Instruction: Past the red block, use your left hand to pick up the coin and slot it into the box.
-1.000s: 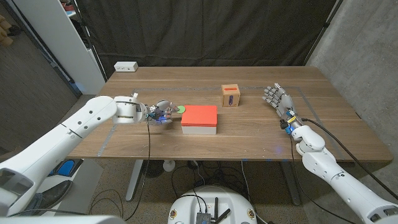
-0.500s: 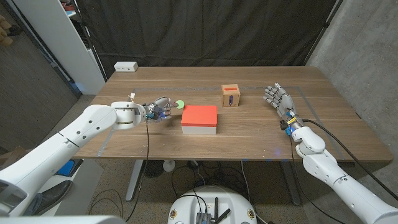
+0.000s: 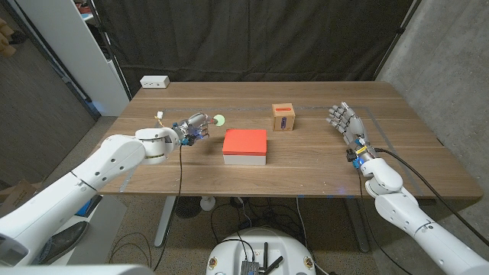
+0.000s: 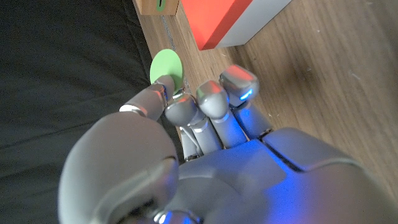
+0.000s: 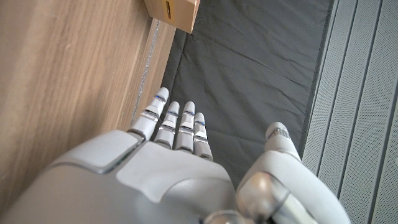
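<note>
Fingers (image 4: 211, 102) of the left hand (image 3: 192, 127) are curled together, with the thumb and a fingertip pinching the edge of a flat green coin (image 3: 219, 120); the left wrist view shows the disc (image 4: 166, 67) caught at the fingertips and raised above the wood. The hand holds the coin just to the robot's left of the red block (image 3: 245, 142), beside its far corner. That red block, a red slab on a white base, lies near the middle of the wooden table (image 3: 306, 164). The small wooden box (image 3: 283, 117), with a dark slot in its near face, stands beyond the block and to its right, well apart from the coin. The right hand (image 3: 345, 122) waits further right of the block, fingers spread, holding nothing. The carry appears to be in hand, pickup done. Next, the coin likely needs to travel past the block's far side to the box, then line up edge-on with the slot.
</note>
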`<state>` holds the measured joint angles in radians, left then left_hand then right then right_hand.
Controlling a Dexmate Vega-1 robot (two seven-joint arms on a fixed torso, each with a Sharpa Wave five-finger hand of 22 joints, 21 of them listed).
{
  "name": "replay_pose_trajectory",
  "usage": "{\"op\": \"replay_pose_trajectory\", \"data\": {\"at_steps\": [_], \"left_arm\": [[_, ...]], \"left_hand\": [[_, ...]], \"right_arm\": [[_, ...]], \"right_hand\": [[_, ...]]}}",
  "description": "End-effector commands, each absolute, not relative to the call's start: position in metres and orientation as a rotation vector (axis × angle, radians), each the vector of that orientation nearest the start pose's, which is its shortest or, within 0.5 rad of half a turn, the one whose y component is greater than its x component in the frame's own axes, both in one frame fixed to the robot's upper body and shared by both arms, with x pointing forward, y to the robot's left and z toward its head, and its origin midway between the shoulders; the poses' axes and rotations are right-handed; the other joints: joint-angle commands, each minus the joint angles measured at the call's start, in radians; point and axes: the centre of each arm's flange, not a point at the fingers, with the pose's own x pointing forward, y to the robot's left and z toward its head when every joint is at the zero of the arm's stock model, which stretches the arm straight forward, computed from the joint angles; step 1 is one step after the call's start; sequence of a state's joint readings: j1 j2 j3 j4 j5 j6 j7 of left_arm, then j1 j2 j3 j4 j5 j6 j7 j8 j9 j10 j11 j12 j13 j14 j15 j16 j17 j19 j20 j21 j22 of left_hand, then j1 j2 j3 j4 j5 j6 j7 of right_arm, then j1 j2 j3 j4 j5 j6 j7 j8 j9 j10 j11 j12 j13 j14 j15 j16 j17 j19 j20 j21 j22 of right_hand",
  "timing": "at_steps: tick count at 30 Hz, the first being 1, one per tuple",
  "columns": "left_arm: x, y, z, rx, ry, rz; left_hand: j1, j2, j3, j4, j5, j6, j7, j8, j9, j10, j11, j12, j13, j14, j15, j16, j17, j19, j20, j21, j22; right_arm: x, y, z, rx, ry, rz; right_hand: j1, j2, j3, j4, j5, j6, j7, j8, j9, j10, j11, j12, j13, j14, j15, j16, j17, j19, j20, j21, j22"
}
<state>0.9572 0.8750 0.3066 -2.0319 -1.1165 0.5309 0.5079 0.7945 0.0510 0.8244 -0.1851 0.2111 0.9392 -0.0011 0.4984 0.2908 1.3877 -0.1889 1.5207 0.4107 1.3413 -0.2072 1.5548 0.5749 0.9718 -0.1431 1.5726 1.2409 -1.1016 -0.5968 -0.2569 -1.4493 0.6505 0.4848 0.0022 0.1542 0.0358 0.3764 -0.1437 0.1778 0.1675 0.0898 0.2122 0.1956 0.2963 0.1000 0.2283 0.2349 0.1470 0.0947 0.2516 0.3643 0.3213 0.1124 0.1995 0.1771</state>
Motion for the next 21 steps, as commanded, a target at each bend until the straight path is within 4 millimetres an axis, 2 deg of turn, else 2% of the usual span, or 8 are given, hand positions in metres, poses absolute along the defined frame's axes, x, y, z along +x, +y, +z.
{"op": "replay_pose_trajectory", "data": {"at_steps": [1,12,21], "left_arm": [[0.547,0.258,-0.002,0.068,-0.243,-0.02],[0.541,0.246,0.004,0.188,-0.423,0.171],[0.538,0.231,0.016,0.318,-0.542,0.269]], "left_hand": [[0.024,0.013,-0.004,-0.001,0.009,0.057,0.032,0.0,0.021,0.005,0.002,0.007,0.003,0.007,-0.002,0.003,0.006,-0.007,-0.066,0.004,0.003],[0.045,0.01,-0.015,-0.003,0.009,0.065,0.047,-0.004,0.027,0.011,0.013,0.011,0.004,0.016,-0.001,0.001,0.02,-0.003,-0.066,0.012,0.006],[0.058,0.01,-0.024,-0.002,0.009,0.069,0.052,-0.009,0.028,0.011,0.023,0.017,0.011,0.022,-0.002,0.0,0.034,-0.002,-0.065,0.016,0.008]], "right_arm": [[0.577,-0.334,-0.078,0.047,-0.711,0.13],[0.575,-0.331,-0.08,0.056,-0.708,0.128],[0.572,-0.33,-0.083,0.058,-0.712,0.121]], "right_hand": [[0.011,0.0,-0.002,-0.003,0.001,0.013,0.0,-0.005,0.0,0.008,-0.002,0.004,0.003,0.01,-0.003,0.0,0.003,-0.001,0.006,0.002,0.002],[0.012,0.0,-0.003,-0.003,0.001,0.012,0.0,-0.005,0.0,0.009,-0.001,0.004,0.004,0.01,-0.005,0.0,0.004,-0.001,0.006,0.002,0.002],[0.012,0.0,-0.003,-0.003,0.001,0.013,0.0,-0.005,0.0,0.01,-0.002,0.004,0.005,0.012,-0.005,0.0,0.004,0.0,0.004,0.003,0.002]]}}
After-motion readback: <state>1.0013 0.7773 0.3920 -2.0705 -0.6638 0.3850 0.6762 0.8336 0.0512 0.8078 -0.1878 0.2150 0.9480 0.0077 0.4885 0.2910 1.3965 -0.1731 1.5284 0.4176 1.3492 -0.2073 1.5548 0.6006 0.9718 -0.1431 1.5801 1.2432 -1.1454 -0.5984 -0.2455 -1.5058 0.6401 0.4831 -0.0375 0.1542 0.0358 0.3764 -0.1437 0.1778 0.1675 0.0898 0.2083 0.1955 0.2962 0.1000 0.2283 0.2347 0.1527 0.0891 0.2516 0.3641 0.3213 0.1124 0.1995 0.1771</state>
